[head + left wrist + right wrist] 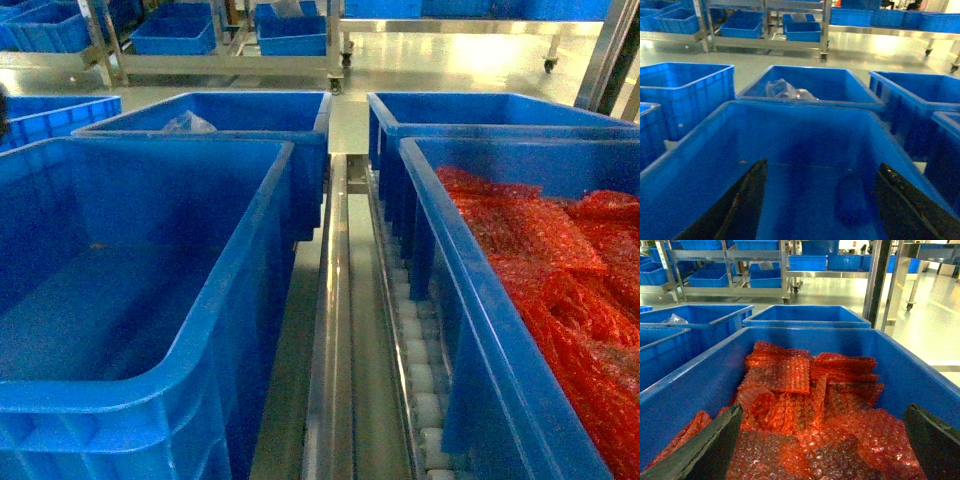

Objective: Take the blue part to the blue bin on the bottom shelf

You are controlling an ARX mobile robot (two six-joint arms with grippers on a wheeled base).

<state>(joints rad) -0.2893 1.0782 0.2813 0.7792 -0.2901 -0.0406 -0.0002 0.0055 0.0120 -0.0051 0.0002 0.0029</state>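
Two big blue bins sit side by side on the bottom shelf (345, 330), its steel rail and white rollers running between them, presumably so that full bins can slide along the rack. The near left bin (150, 400) has a dark blue object inside; the right bin (500, 380) is heaped with red bubble-wrap bags (805, 405). Behind each stands another blue bin, and the far left one (840, 85) holds a crumpled clear plastic bag (787, 91).

The left gripper (820, 200) hangs over the mouth of the near left bin, its two dark fingers (740, 205) spread apart with a dark blue object between them, near the right one. The right gripper (822, 445) hangs likewise above the red bags, fingers (705, 450) wide and bare. The right arm seems parked at the bin opening, ready to reach down; the left arm is moving, its gripper closing.

I can find a blue part in one view. Nothing blue shows among the red bags, but a dark blue object lies in the left bin. The part lies between the left gripper's fingers.
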